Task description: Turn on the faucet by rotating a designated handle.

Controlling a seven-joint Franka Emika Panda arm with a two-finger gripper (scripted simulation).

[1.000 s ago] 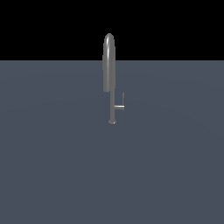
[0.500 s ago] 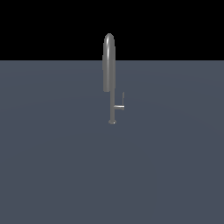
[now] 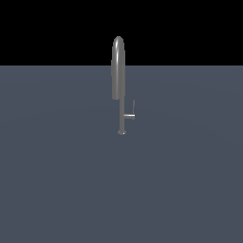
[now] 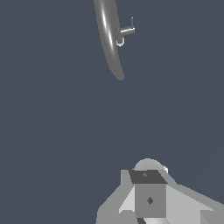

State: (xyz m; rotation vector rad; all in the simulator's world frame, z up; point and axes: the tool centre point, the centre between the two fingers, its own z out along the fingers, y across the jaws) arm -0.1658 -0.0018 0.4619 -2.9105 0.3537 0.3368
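Note:
A tall slim grey faucet (image 3: 118,66) stands upright on the dark grey surface in the exterior view, with its arched spout at the top and a small round base. The handle (image 3: 129,115), a short stub with a thin upturned tip, sticks out of the stem towards the exterior view's right. No arm shows in the exterior view. The wrist view looks down on the faucet (image 4: 109,39) and handle (image 4: 127,29). My gripper (image 4: 148,177) shows there as a grey block with a dark top and light grey parts on both sides, far from the handle. Whether its jaws are open is unclear.
The dark grey surface (image 3: 57,180) spreads flat around the faucet in every direction. A black background lies behind it. Nothing else stands on it.

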